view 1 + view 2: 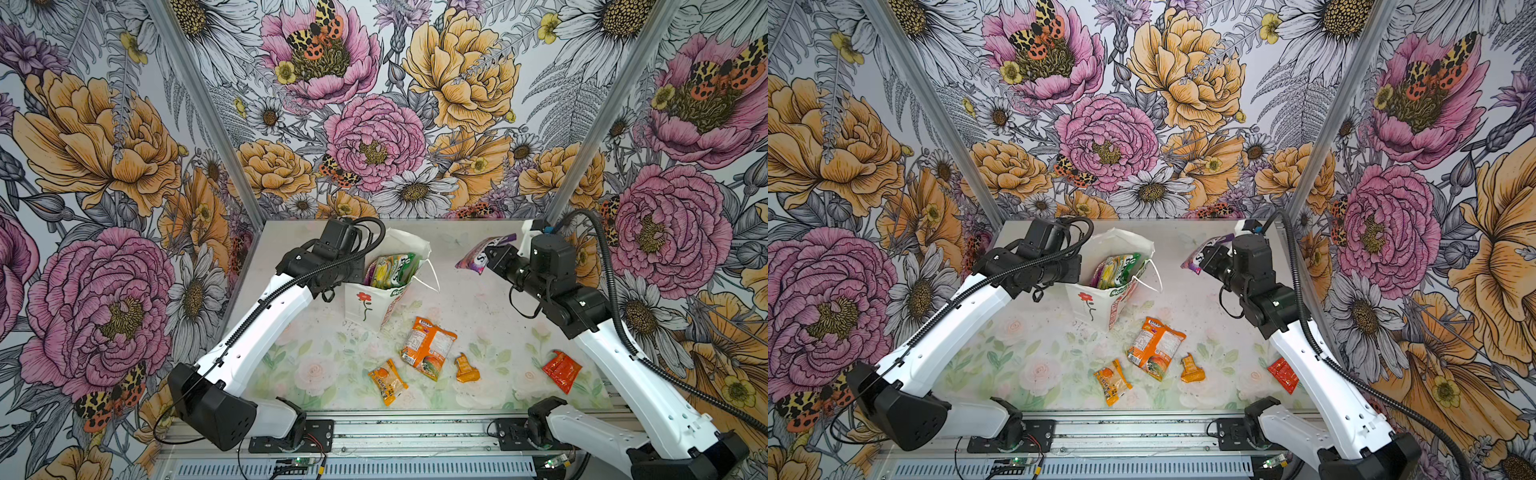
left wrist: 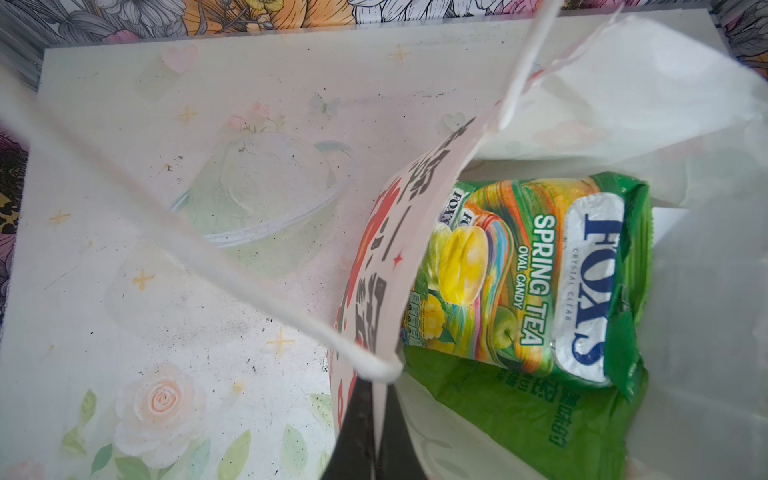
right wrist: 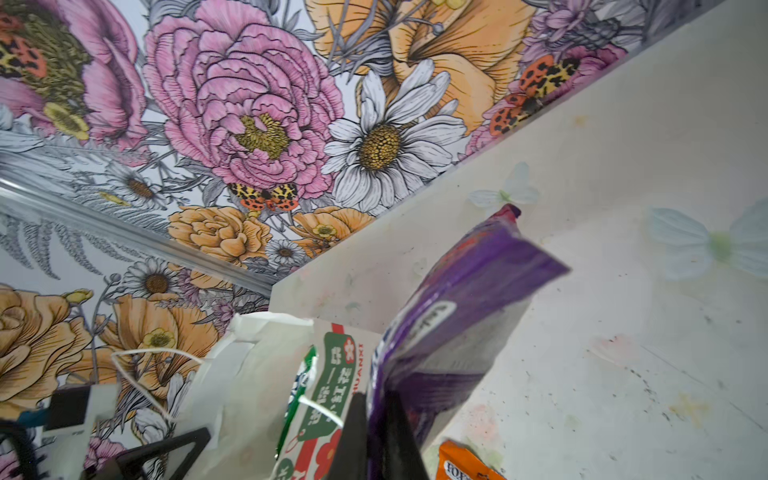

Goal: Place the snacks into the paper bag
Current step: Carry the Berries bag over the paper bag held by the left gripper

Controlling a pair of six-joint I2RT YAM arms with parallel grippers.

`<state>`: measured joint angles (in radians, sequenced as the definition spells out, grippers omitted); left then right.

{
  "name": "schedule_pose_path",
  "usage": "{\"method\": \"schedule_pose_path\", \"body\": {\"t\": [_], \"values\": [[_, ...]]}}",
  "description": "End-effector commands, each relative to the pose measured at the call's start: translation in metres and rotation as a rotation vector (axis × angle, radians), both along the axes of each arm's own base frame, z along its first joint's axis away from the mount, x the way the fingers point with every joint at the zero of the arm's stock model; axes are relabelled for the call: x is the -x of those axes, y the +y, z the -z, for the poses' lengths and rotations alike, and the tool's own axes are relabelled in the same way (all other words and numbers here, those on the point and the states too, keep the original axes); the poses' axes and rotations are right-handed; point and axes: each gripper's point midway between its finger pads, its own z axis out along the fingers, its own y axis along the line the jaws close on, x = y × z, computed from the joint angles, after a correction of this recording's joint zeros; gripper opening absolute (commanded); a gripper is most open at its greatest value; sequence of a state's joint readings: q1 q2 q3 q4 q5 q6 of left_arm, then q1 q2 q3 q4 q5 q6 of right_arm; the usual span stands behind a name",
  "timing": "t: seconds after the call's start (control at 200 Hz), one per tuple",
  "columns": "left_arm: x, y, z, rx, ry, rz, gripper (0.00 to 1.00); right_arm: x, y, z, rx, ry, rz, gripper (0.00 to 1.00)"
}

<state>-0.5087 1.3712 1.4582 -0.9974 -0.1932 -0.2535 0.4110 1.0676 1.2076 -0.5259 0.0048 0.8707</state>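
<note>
My left gripper (image 2: 376,401) clamps the paper bag (image 1: 360,308) rim, mouth open; right gripper (image 3: 376,419) pinches purple pouch (image 3: 457,316). Next: carry toward 9 o'clock over mouth, release.

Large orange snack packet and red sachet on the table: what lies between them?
A small crumpled orange sachet, nearer the large orange packet than the red sachet; both top views show it.
</note>
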Motion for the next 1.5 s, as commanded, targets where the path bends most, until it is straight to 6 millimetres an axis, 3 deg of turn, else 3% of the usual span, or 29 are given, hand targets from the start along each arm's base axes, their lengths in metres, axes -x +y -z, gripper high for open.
{"method": "schedule_pose_path", "body": {"t": [0.0,0.21,0.43,0.606,0.651,0.931,1.311,1.496], "values": [[-0.004,-0.008,-0.03,0.057,-0.11,0.031,0.0,0.001,0.02,-0.058,-0.014,-0.153,-0.052,0.0],[-0.003,-0.011,-0.029,0.046,-0.111,0.041,0.0,0.013,0.065,-0.101,-0.021,-0.26,-0.135,0.0],[-0.002,-0.012,-0.03,0.045,-0.113,0.046,0.0,0.019,0.116,-0.119,-0.041,-0.294,-0.243,0.0],[-0.001,-0.014,-0.028,0.032,-0.115,0.055,0.0,0.011,0.145,-0.107,-0.034,-0.267,-0.283,0.0],[0.0,-0.015,-0.028,0.033,-0.114,0.057,0.0,0.017,0.158,-0.102,-0.037,-0.253,-0.314,0.0],[0.001,-0.016,-0.031,0.039,-0.119,0.061,0.0,0.008,0.185,-0.064,-0.032,-0.155,-0.363,0.0],[0.001,-0.016,-0.031,0.038,-0.122,0.06,0.0,-0.004,0.23,-0.039,-0.109,-0.119,-0.472,0.0],[0.001,-0.015,-0.03,0.039,-0.119,0.054,0.0,-0.009,0.243,-0.019,-0.119,-0.08,-0.491,0.0]]}}
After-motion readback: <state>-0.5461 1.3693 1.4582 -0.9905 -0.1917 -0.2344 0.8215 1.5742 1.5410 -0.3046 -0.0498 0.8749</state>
